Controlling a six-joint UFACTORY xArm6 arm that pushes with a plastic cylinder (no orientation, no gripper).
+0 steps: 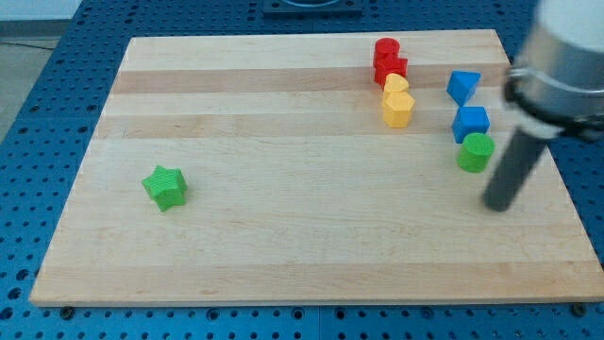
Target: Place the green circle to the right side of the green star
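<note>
Down at the board's right side, my tip (497, 205) rests just right of and nearer than the green circle (476, 152), apart from it; being a bare rod, it has no jaws. Beyond the circle sits a blue cube (470, 123). Green star (165, 187) lies far left

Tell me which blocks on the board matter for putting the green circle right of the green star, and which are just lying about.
For the job: green circle, near the view's right edge; green star, far off at the view's left; my tip, just lower right of the circle.

Lying about: two red blocks, two yellow blocks, blue triangular block, blue cube.
</note>
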